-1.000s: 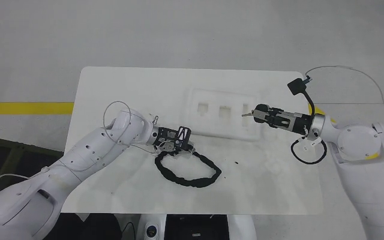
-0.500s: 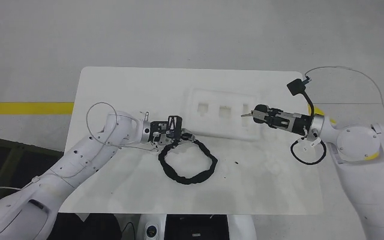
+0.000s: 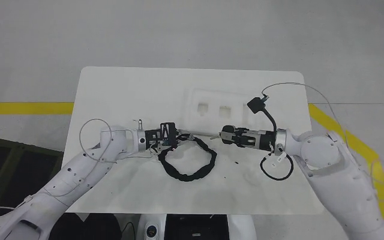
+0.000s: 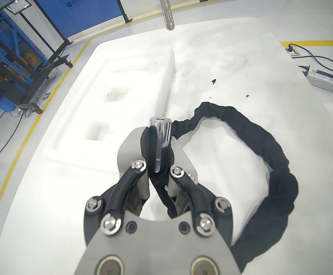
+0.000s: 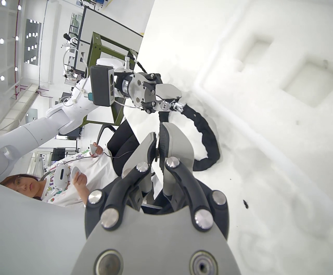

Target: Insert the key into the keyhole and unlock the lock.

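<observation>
Left gripper [image 4: 158,142] pinches the lock [image 4: 161,131], keyhole [image 4: 160,119] facing away; straight ahead, apart, the right gripper [image 5: 157,136] pinches the key [image 4: 167,15].

right pincer [image 3: 221,133] carried key [image 4: 167,15] from over foam tray [image 3: 240,99] to near lock [image 4: 160,129] | left pincer [image 3: 173,133] shifted leftward

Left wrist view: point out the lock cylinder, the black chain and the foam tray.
lock cylinder [image 4: 162,131], left wrist view, chrome side.
black chain [image 4: 280,162], left wrist view, outer bend of sleeve.
foam tray [image 4: 148,99], left wrist view, bare top surface.
</observation>
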`<state>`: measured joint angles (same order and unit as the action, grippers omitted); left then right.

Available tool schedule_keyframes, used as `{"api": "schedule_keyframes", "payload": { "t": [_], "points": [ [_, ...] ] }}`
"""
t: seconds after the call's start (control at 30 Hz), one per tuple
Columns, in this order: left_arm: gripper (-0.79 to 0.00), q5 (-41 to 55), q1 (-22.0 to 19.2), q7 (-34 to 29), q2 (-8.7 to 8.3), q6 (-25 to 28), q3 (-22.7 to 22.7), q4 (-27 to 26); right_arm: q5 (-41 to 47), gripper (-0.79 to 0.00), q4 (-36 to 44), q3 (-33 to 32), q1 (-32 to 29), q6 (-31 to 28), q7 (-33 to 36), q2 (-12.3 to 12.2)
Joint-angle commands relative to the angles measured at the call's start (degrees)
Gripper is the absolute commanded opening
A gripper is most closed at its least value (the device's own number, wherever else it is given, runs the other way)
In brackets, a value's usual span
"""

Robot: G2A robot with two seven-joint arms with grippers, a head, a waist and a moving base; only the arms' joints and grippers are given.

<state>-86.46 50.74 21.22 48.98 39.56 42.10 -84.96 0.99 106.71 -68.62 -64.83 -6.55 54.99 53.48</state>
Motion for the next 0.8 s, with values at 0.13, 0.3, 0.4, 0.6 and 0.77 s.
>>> {"api": "schedule_keyframes", "payload": {
  "t": [0.13, 0.3, 0.4, 0.6, 0.77],
  "points": [
    [-0.785, 0.4, 1.52, -0.63, -0.04, 0.43, 1.24, -0.71, -0.89, -0.785, -0.42, 3.2, 0.91, 0.56, -4.79, 0.86],
    [-0.785, 0.28, 2.36, -0.93, 0.13, -0.26, 2.03, -1.12, -1.05, -0.785, -0.72, 5.3, 0.99, 1.15, -7.81, 1.49],
    [-0.785, 0.45, 2.79, -1.41, 0.27, -0.48, 2.43, -1.3, -1.52, -0.785, -0.83, 6.83, 1.01, 1.6, -9.38, 1.9],
    [-0.785, 0.53, 3.37, -1.89, 0.55, -0.45, 3.2, -1.6, -3.69, -0.785, -1.46, 9.01, 1.67, 3.01, -10.42, 2.5],
    [-0.785, 1.08, 3.66, -2.03, 0.94, 0.02, 3.45, -1.92, -4.36, -0.785, -1.72, 9.53, 1.71, 3.08, -10.58, 2.72]
  ]
}}
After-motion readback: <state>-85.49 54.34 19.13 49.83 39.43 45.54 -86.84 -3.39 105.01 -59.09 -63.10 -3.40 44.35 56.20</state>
